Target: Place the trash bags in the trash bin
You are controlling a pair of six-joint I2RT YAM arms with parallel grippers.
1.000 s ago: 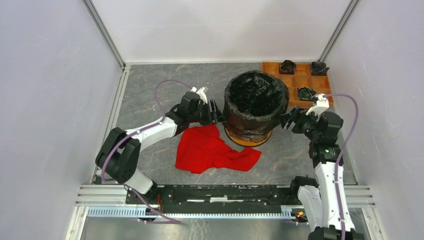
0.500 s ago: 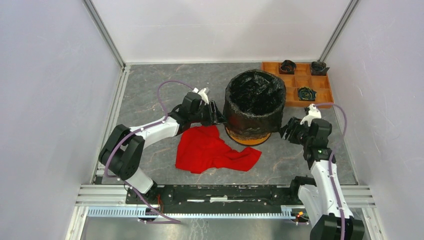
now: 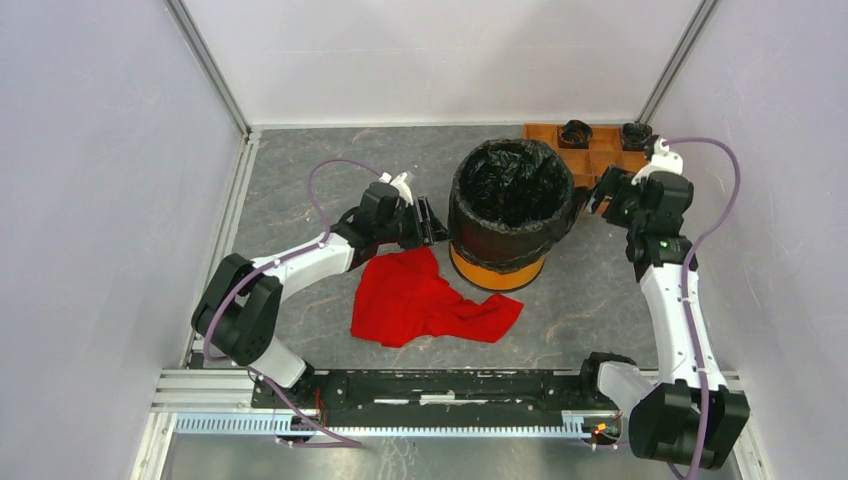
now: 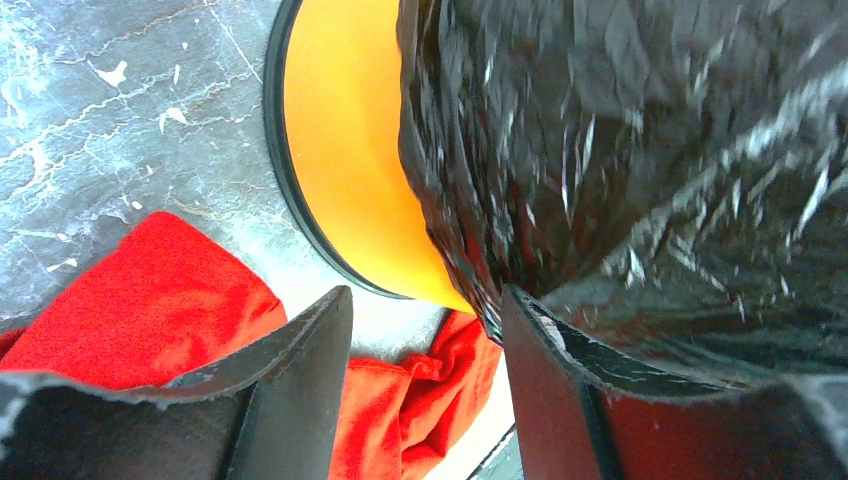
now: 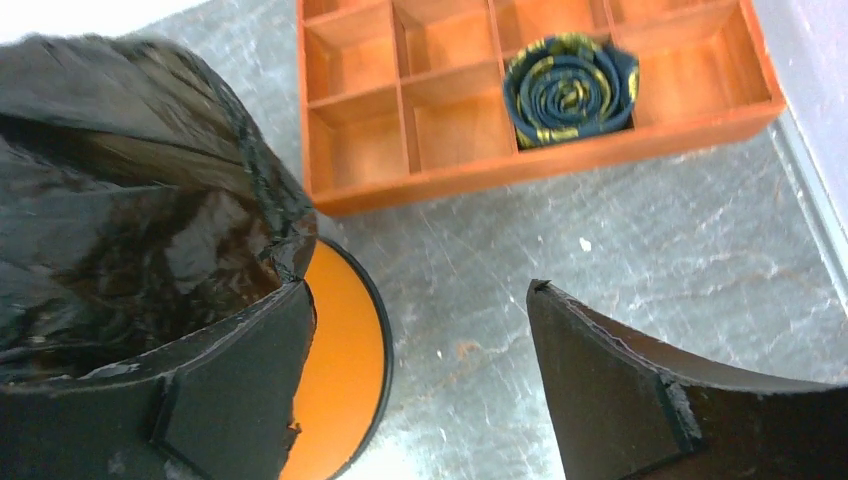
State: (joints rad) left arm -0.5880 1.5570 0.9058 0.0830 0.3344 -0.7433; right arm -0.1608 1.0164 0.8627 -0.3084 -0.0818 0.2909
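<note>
Standing on grey marbled table (image 3: pixel 300 170), white walls (image 3: pixel 430 60) around: trash bin (image 3: pixel 495 272) lined with trash bags (image 3: pixel 510 185).
Axis vertical, mouth up; left gripper (image 4: pixel 425 305) and right gripper (image 5: pixel 420 290) gape, empty.

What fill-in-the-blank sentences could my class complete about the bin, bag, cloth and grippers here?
1. The trash bag lining the trash bin is ____ in colour.
2. The cloth lying on the table beside the bin is ____.
3. The left gripper and the right gripper are both ____, holding nothing.

Missing words: black; red; open.
</note>
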